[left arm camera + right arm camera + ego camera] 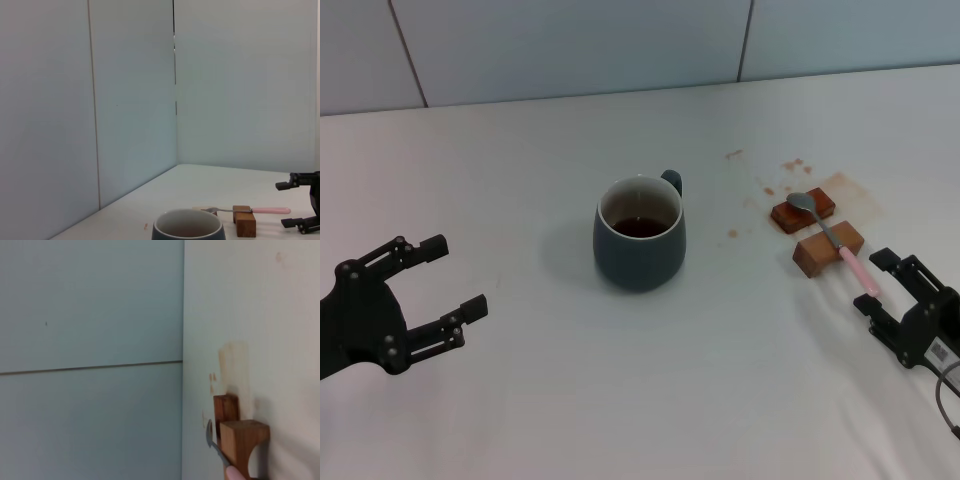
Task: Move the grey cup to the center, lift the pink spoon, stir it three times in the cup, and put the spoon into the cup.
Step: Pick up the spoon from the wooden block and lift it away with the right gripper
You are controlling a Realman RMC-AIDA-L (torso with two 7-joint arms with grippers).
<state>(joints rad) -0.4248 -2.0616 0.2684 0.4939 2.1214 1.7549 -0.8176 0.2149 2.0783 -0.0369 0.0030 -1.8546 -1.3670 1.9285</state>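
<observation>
Reaching in from the near right edge of the desk (520, 420), the right tool (892, 288) has its fingers spread wide and holds nothing, and the end of the pink spoon (840, 243) lies just ahead of it, close to the gap between the fingers. That is the relation the coming grasp turns on — the spoon's long axis runs away from this tool, slanting up and toward the middle, handle end nearest, metal bowl farthest. The slim handle is pale pink and smooth, the neck and bowl silver; it rests raised across two brown wooden blocks (828, 250), which should leave room beneath for the fingers. On the near left the left tool (425, 290) sits well apart from everything, also wide open and empty, so the right arm is plainly the nearer one for the spoon. Farther in, about mid-desk, the grey cup (639, 233) stands upright — a stout, glazed, dark blue-grey mug with a pale inside, brown liquid at the bottom, and its loop handle turned to the far right. Brown stains mark the white surface beyond the blocks.
</observation>
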